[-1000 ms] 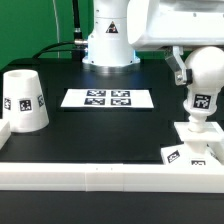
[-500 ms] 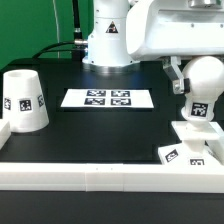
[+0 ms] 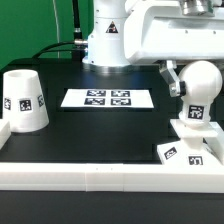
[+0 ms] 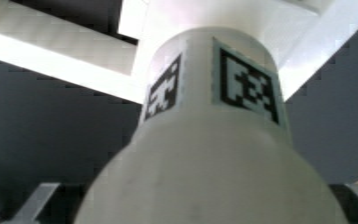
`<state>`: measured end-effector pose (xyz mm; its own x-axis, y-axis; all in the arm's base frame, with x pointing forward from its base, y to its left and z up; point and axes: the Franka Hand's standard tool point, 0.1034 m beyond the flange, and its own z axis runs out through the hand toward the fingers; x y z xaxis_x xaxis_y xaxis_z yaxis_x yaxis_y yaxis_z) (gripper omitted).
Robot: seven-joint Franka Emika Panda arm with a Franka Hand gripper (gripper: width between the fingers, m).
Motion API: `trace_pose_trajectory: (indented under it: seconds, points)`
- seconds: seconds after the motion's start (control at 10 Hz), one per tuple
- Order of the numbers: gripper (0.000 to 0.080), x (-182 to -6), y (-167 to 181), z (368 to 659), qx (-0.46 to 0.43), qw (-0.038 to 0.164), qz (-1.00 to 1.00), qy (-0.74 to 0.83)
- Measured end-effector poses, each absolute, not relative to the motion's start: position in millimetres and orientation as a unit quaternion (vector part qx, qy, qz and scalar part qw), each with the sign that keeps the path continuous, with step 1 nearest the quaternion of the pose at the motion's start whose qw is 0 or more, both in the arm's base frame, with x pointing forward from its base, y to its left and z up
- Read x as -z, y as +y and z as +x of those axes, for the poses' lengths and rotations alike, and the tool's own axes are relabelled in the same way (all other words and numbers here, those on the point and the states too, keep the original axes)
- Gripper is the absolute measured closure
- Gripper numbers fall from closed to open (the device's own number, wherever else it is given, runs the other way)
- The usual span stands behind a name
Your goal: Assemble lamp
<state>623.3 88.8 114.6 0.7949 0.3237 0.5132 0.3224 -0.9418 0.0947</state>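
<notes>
Lamp set on black worktop (image 3: 100,135), listed from the exterior view's left, each placed against the marker board (image 3: 108,98).

1. Shade (image 3: 21,100) – tapered white cup standing narrow end up. It is well to the exterior view's left of the marker board and apart from it. Three black-and-white tags show on its wall. Its foot is just beside the white rail (image 3: 100,178), which also runs along the near edge, on the near side of the marker board.

2. Arm (image 3: 108,35) – white pedestal directly behind the marker board. Its upper body reaches over toward the exterior view's right.

3. Fingers (image 3: 172,80) – to the right of the marker board and above worktop level. One dark finger lies against the side of the bulb's round top that faces the marker board; the other is hidden behind the bulb. They are closed about the bulb. In the wrist view the bulb (image 4: 202,130) fills the space between them.

4. Bulb (image 3: 198,92) – well to the right of the marker board, round end up and near upright. One tag shows on its neck, two in the wrist view. Its lower end meets the base; whether it is fully seated cannot be told.

5. Base (image 3: 188,148) – sloping white foot with a square plate on top, to the right of the marker board and nearer the rail, under the bulb. Two tags face outward on its near edge.
</notes>
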Motion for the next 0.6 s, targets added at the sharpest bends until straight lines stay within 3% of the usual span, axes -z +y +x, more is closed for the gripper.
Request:
trace_pose_trajectory:
  seconds: [0.3, 0.4, 0.6]
  points:
    - [0.0223, -114.6, 88.7, 623.6, -0.270, 0.001, 0.948, 0.170]
    - [0.0153, -114.6, 88.7, 623.6, -0.270, 0.001, 0.948, 0.170]
    - [0.0104, -119.3, 93.0, 623.0, -0.269, 0.000, 0.948, 0.172]
